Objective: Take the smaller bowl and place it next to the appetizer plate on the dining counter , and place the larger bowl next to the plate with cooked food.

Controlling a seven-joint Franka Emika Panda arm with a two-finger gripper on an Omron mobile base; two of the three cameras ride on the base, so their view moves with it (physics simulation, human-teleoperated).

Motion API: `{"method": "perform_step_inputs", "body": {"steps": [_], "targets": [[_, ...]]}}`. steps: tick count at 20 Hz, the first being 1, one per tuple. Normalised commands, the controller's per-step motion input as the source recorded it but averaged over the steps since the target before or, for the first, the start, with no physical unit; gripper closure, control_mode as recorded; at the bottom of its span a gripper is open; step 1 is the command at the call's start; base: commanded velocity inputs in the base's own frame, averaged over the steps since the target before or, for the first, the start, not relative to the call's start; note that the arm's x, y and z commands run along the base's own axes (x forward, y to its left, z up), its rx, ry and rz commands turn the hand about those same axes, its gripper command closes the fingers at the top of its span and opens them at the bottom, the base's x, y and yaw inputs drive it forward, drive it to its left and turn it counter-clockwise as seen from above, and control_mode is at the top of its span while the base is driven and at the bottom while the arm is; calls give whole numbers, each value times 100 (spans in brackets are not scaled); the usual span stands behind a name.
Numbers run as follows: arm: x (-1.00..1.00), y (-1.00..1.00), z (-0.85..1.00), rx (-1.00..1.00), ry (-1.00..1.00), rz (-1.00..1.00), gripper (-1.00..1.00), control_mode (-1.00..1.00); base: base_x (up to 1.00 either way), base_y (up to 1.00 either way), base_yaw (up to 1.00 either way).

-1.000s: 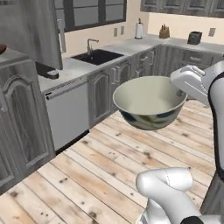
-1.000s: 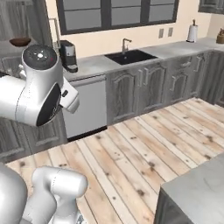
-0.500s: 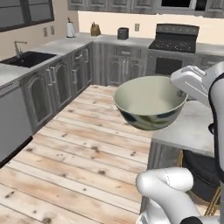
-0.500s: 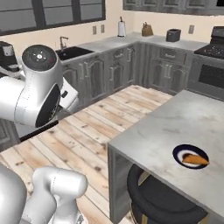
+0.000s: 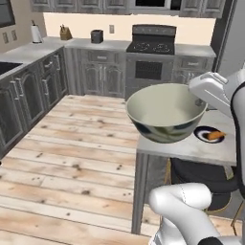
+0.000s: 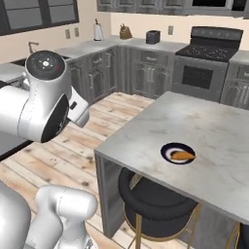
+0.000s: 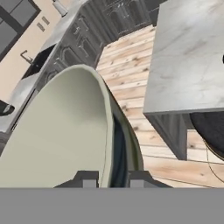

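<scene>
My gripper (image 7: 109,179) is shut on the rim of the larger bowl (image 5: 165,112), one finger inside the cream wall and one on the dark mottled outside. The bowl (image 7: 65,135) hangs upright in the air at the near left corner of the dining counter (image 6: 214,121). On that pale marbled top lies the appetizer plate (image 6: 178,153), dark-rimmed with an orange-brown piece; in the left base view this plate (image 5: 209,134) sits just right of the held bowl. The smaller bowl and the plate with cooked food are out of view.
A black round stool (image 6: 155,199) on gold legs stands under the counter's near edge. A stove (image 5: 150,45) and grey cabinets (image 6: 92,78) line the far walls. Wooden floor (image 5: 72,158) lies between them and the counter.
Both base views have swung from the sink wall round to the stove and the dining counter, so the base has moved. The bowl has stayed in the shut gripper throughout.
</scene>
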Motion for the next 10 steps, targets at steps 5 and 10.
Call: {"method": "perform_step_inputs", "body": {"steps": [5,10], "targets": [[0,0,0,0,0,0,100,100,-42,-100,-33],[0,0,0,0,0,0,100,100,-100,-45,-28]]}}
